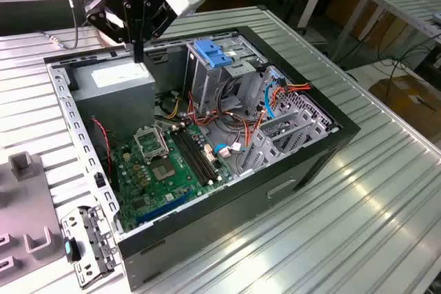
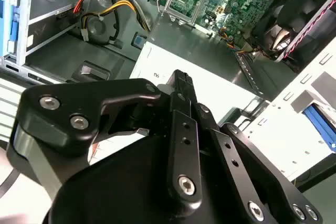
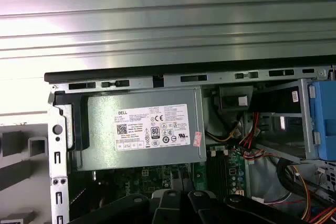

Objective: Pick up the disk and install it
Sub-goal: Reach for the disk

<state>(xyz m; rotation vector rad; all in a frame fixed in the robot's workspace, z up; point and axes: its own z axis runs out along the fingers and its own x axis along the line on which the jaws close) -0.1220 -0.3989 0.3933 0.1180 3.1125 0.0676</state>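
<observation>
Gripper [image 1: 138, 51]: black, two-fingered, pointing straight down; fingers drawn together with nothing between them. It hangs over the far edge of the power supply box [image 1: 114, 82]; whether it touches cannot be told.

Power supply box: large, grey metal, set in the far corner of the computer case [image 1: 275, 184]. It carries a white sticker [image 3: 152, 128] on its upper face.

Motherboard [image 1: 165, 170]: green, lying flat on the case floor, on the near side of the power supply box.

Drive cage [image 1: 207, 84]: grey metal, upright, to the exterior view's right of the gripper. It is topped by a flat blue latch plate [image 1: 210, 53].

Disk [image 1: 277, 82]: appears to stand in the grey holder outside the case, beyond the power supply end, well apart from the gripper. A curved blue cable shows inside the case, with red and orange wires just beside. The disk's label cannot be made out.

Table [image 1: 358, 225]: ribbed silver metal, bearing the open case.

Bracket [image 1: 89, 246]: grey, perforated, at the case's near corner on the exterior view's left.
</observation>
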